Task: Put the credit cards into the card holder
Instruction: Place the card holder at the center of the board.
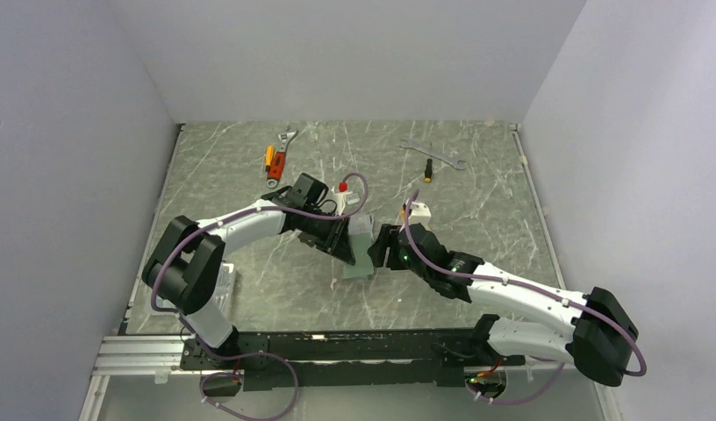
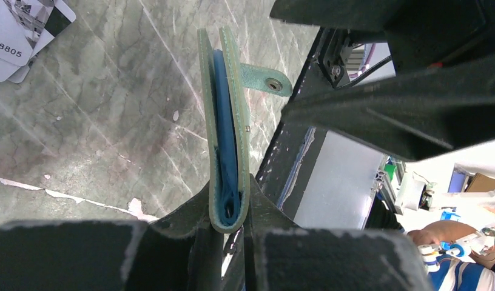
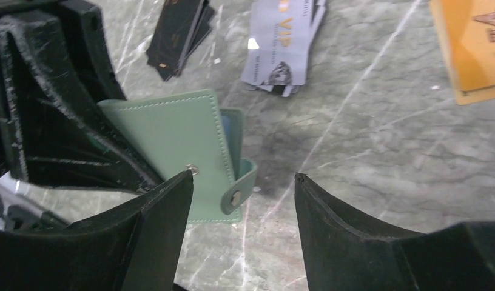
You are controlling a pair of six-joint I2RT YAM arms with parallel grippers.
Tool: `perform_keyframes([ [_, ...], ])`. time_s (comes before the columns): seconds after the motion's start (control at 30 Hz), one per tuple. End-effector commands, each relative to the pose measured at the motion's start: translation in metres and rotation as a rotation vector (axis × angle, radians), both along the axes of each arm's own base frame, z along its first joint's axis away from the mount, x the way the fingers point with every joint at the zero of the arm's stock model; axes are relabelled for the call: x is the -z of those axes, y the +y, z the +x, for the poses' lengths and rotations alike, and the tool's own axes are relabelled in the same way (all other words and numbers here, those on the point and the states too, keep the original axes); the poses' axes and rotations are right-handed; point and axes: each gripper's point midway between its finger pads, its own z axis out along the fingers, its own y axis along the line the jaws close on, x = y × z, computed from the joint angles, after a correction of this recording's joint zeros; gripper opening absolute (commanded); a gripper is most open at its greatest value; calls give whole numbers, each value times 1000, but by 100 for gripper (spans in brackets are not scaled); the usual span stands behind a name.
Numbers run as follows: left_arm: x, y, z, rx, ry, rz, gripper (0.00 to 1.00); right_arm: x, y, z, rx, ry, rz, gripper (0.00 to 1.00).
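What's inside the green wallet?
The wallet is nearly closed, so only its blue lining shows between the flaps. Anything deeper inside is hidden by them.

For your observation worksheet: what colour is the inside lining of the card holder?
Blue lining inside the card holder, best seen in the left wrist view.

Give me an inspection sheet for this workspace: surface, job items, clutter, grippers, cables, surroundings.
Surface: marbled grey-green table, pale scratches and chips.
Job's things: card holder held up off the table, snap tab undone. The black cards, silver cards and orange card lie on the table outside it.
Clutter: adjustable wrench, flat wrench and screwdriver near the far edge.
Grippers: left gripper shut on the holder's fold end. The right gripper is open beside the holder.
Cables: purple cables along both arms, no snag seen.
Surroundings: white walls on three sides.
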Motion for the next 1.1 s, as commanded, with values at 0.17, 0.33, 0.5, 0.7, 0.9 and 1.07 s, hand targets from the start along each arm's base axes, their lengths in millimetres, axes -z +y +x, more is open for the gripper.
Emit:
perform_keyframes([
  [0.17,-22,-10,7,28,-60,-78,0,-4,25,-1,-74,27,73,62],
  [0.33,-26,-10,3,41,-46,-101,0,22,12,2,-21,73,-1,45],
  [0.5,-25,-8,-5,62,-28,-114,0,27,1,3,25,63,-4,21],
  [0.7,-5,0,-12,78,-13,-65,23,39,-8,-5,31,84,-11,0],
  [0.9,13,16,-4,45,-59,41,85,63,-13,-28,-14,168,-11,0],
  [1.07,9,36,14,28,-176,125,94,79,-22,-44,-12,233,-9,0],
])
